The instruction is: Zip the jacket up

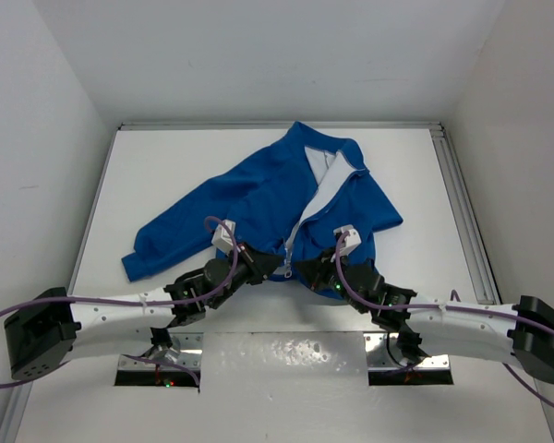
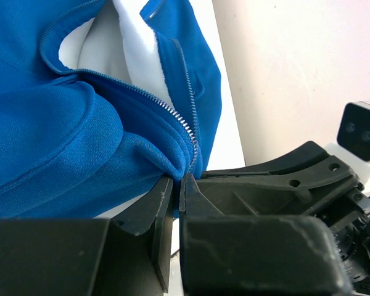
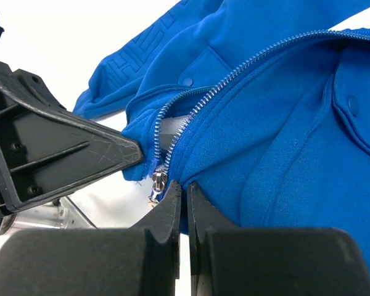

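The bright blue jacket (image 1: pixel 258 198) lies spread on the white table, collar far, hem near, its front open with white lining showing. My left gripper (image 1: pixel 275 265) is shut on the left front's bottom hem corner (image 2: pixel 179 182), beside the silver zipper teeth (image 2: pixel 179 117). My right gripper (image 1: pixel 305 269) is shut on the right front's bottom hem (image 3: pixel 185 188). The silver zipper slider (image 3: pixel 158 184) hangs at the very bottom, just left of my right fingertips. Both hem ends meet between the grippers. The left gripper's finger (image 3: pixel 61 154) also shows in the right wrist view.
A metal rail (image 1: pixel 462 203) runs along the table's right side. White walls enclose the left, far and right sides. A shiny metal plate (image 1: pixel 286 355) lies at the near edge between the arm bases. The right wrist camera (image 2: pixel 362 129) shows in the left wrist view.
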You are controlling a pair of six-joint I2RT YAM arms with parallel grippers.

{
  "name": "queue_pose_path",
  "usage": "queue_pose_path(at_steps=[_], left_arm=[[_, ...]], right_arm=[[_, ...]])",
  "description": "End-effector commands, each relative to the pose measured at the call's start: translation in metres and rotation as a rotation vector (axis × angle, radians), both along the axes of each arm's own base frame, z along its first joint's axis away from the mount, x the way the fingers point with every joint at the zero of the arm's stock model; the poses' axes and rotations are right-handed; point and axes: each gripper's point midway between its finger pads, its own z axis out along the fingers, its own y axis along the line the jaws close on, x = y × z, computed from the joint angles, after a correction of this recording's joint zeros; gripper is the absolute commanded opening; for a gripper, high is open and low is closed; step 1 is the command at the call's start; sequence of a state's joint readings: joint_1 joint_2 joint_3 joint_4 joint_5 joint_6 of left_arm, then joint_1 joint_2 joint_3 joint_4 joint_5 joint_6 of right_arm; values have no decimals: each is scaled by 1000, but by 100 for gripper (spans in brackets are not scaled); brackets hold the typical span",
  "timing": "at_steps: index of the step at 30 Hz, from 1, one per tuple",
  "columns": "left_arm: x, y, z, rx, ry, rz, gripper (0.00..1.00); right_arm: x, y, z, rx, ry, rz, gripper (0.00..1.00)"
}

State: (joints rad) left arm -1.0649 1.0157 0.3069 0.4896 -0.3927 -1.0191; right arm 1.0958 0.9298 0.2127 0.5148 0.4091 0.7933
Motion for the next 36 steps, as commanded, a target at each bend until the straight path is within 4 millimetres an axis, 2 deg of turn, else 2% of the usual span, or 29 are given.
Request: queue_pose_path(at_steps=[1,16,36], left_arm=[[7,-2,15,-49,-26,21,0],[2,-4,11,-54,-19,-6,0],[1,0,2,-20,-20,8,0]], right_arm=[[1,7,23,65,-40,8,0],[3,7,25,65,-44,2,0],[7,13,38,95,-34,-14,0]])
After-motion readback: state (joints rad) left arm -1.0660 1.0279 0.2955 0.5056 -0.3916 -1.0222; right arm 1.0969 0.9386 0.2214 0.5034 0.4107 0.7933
